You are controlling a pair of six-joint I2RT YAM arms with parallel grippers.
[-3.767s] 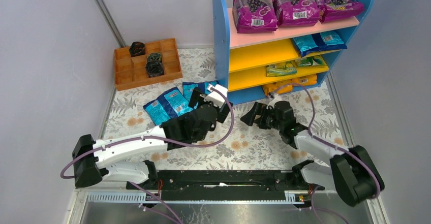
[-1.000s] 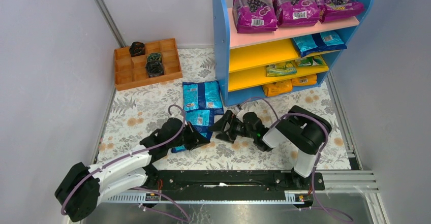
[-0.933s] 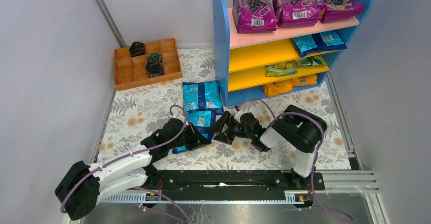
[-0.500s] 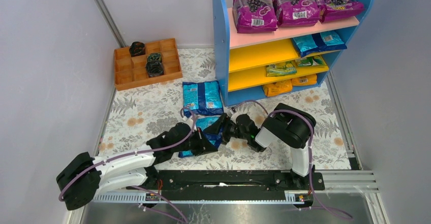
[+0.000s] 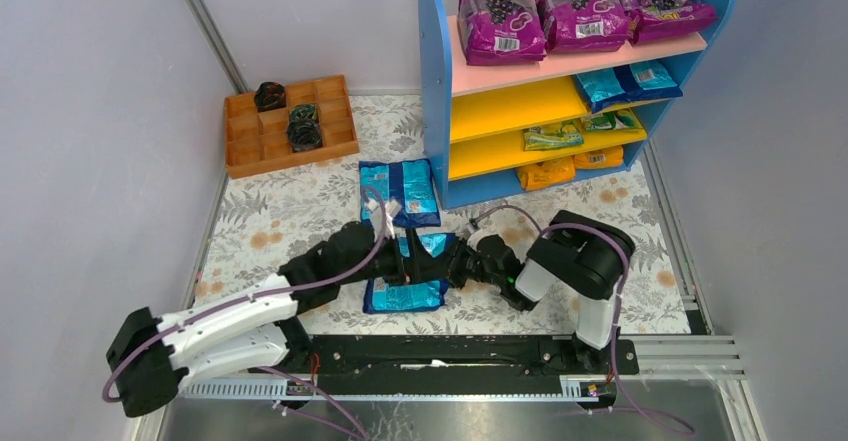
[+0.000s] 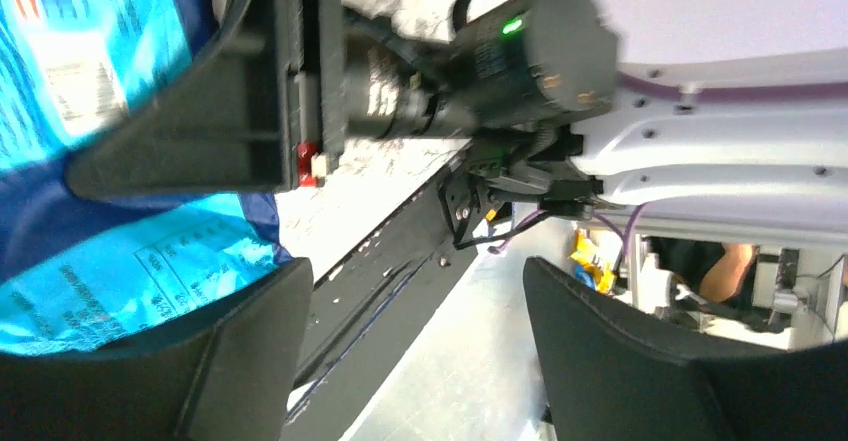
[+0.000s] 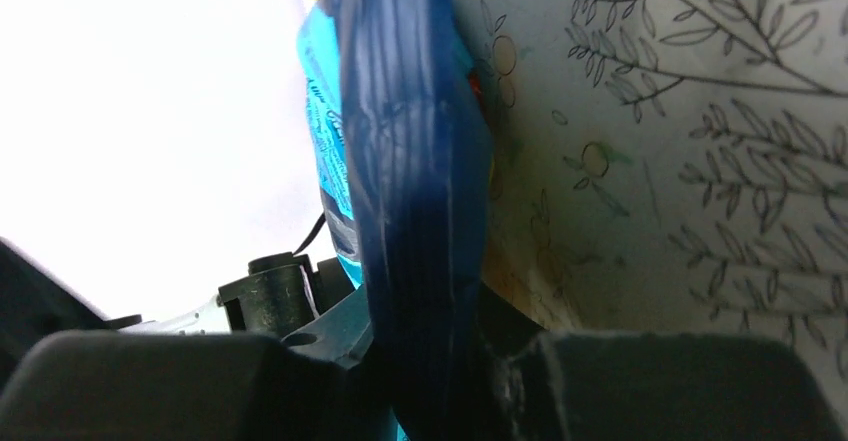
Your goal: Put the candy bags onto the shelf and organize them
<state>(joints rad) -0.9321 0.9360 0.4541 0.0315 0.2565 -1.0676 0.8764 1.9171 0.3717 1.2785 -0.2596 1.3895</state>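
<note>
right end effector (image 7: 440, 366) clamps a glossy blue candy bag (image 7: 410, 161) by its ribbed seam; left end effector (image 6: 415, 296) gapes apart beside it; floral table (image 5: 650, 231) lies open rightward.

Shelf (image 5: 436, 91) far right, compartmented tray (image 5: 245, 156) far left, well apart. Top board: three bags (image 5: 580, 11) in a row. Candy bags (image 5: 625, 83) on each lower board. Single bag (image 5: 397, 189) on the mat (image 5: 260, 231), just near-left of the shelf. Nearer, centre: one bag (image 5: 432, 245) between left gripper (image 5: 405, 266) and right gripper (image 5: 458, 261). The other mat bag lies flat just behind it.
</note>
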